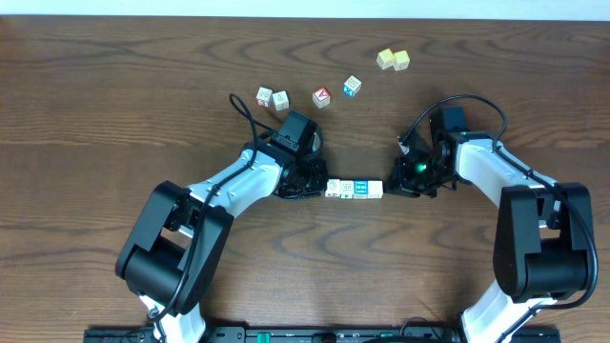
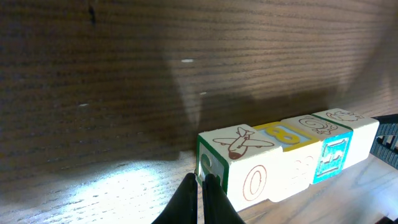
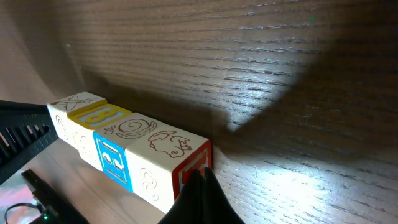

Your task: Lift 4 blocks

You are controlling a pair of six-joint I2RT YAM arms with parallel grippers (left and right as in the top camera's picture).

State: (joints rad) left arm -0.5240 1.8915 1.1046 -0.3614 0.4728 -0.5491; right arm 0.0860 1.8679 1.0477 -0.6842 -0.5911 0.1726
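the four blocks (image 1: 355,188) form one end-to-end row, about midway between the table's (image 1: 95,95) left and right edges and well short of its far edge. the left gripper (image 1: 317,185), fingers closed together, presses the row's left end. the right gripper (image 1: 389,187), also closed, presses the right end.

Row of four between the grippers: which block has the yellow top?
The second block from the left gripper, with a character on its yellow top, between the airplane block and the snail block. The other three tops are cream.
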